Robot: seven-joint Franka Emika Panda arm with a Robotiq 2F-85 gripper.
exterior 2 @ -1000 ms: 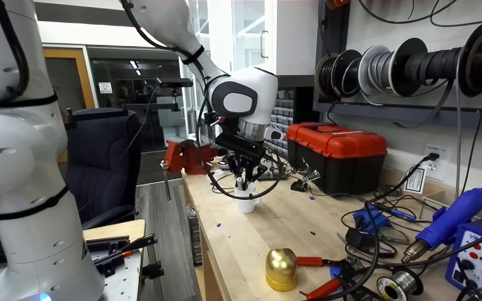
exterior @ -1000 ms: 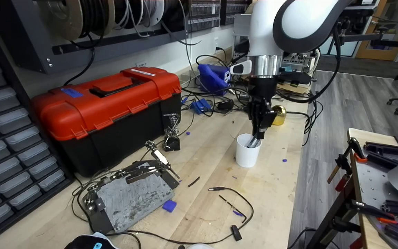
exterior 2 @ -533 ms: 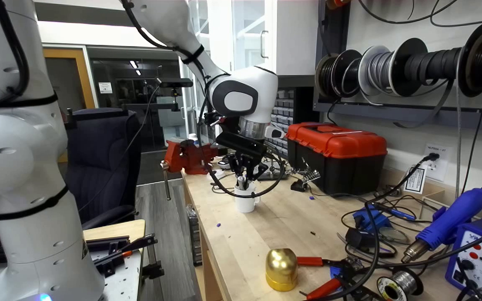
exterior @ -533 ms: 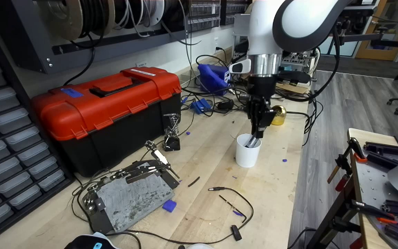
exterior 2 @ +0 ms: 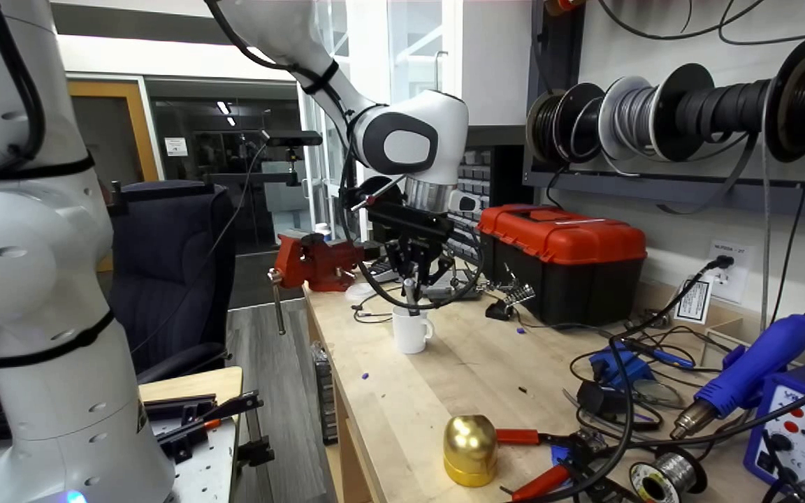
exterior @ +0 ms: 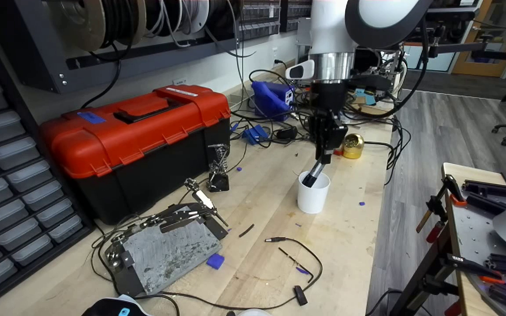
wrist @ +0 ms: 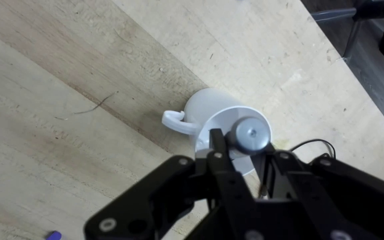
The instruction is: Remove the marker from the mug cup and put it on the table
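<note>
Marker (exterior: 313, 174) slanted in the pinch of the Robotiq gripper (exterior: 323, 159), its dark lower end at the mouth of the white mug (exterior: 312, 199); that high grip presumably kept fingers (wrist: 218, 143) clear of the rim for lifting out.

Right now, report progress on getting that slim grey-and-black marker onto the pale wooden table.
Done: the black gripper holds the marker. In hand: removal; the marker tilts, its dark lower end at the mouth of the white cylindrical mug, perhaps not fully clear. Left: setting it on the table, which it hangs above.
</note>
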